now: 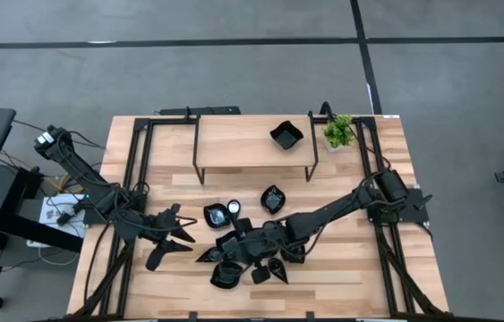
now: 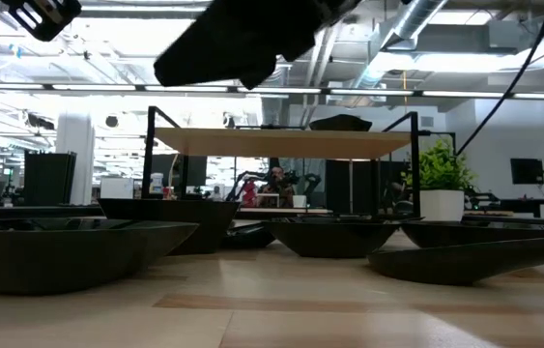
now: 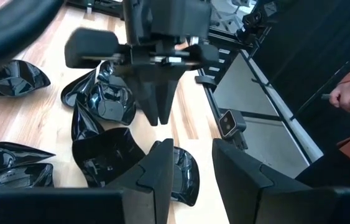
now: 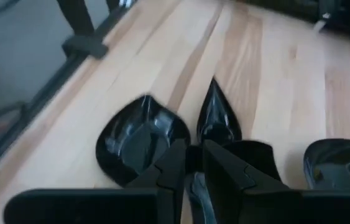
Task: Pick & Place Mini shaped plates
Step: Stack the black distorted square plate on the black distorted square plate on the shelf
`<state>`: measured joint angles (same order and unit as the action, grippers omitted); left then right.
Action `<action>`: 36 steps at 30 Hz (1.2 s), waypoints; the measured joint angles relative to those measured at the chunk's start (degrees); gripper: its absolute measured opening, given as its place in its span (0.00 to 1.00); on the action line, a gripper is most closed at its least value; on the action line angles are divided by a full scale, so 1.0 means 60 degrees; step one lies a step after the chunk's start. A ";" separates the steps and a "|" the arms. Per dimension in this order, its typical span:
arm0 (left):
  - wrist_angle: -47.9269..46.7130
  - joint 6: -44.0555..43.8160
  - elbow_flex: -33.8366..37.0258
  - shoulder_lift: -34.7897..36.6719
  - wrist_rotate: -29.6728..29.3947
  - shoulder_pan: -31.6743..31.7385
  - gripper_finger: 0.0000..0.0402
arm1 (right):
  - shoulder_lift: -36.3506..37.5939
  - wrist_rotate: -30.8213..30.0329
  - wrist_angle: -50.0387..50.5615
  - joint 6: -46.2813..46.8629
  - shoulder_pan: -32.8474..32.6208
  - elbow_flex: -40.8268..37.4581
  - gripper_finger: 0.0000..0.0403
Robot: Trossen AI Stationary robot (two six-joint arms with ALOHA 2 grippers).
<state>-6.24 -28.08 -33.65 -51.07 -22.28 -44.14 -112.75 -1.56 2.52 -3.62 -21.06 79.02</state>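
Right wrist view: my right gripper (image 4: 192, 163) hovers empty above a teardrop plate (image 4: 215, 118), other plates (image 4: 138, 138) crowding beside. My left gripper (image 3: 194, 167) hangs parted nearby, empty; a potted plant (image 1: 339, 131) stands well apart.

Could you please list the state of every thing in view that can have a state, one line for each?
left gripper: open, empty, hovering left of the pile.
right gripper: nearly shut, empty, hovering above the plates.
square plate: resting on the raised shelf.
pile of plates: lying on the table, crowded.
potted plant: upright.
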 joint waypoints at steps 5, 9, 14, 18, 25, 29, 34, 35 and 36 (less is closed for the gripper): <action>0.0045 -0.0001 0.0000 0.0000 0.0000 0.0000 0.28 | -0.0174 0.0033 0.0384 0.0042 0.0040 -0.0018 0.13; 0.0052 -0.0004 0.0003 0.0000 0.0000 0.0000 0.28 | -0.0153 -0.0002 0.0343 -0.0158 0.0029 0.0000 0.13; 0.0059 -0.0004 0.0003 0.0000 0.0000 0.0000 0.28 | -0.0142 -0.0002 0.0276 -0.0155 0.0018 0.0000 0.13; 0.0066 0.0017 0.0000 0.0000 0.0000 0.0000 0.28 | -0.0134 0.0007 0.0296 0.0044 0.0028 0.0000 0.13; 0.0172 0.0154 0.0000 0.0000 0.0000 0.0000 0.28 | -0.0134 0.0017 0.0292 0.0107 0.0047 0.0000 0.13; 0.0196 0.0165 0.0002 0.0000 0.0000 0.0000 0.28 | -0.0134 0.0041 0.0291 0.0107 0.0036 0.0000 0.13; 0.0224 0.0146 0.0003 0.0000 0.0000 0.0000 0.28 | -0.0134 0.0040 0.0221 0.0107 0.0018 0.0000 0.12; 0.0234 0.0146 0.0000 0.0003 0.0000 0.0000 0.28 | -0.0134 0.0040 0.0230 0.0107 0.0018 0.0000 0.12; 0.0238 0.0146 0.0000 0.0000 0.0000 0.0000 0.28 | -0.0134 0.0036 0.0230 0.0107 0.0018 0.0000 0.12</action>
<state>-4.82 -27.20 -33.65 -51.07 -22.28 -44.14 -113.56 -1.34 3.90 -2.98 -20.95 79.02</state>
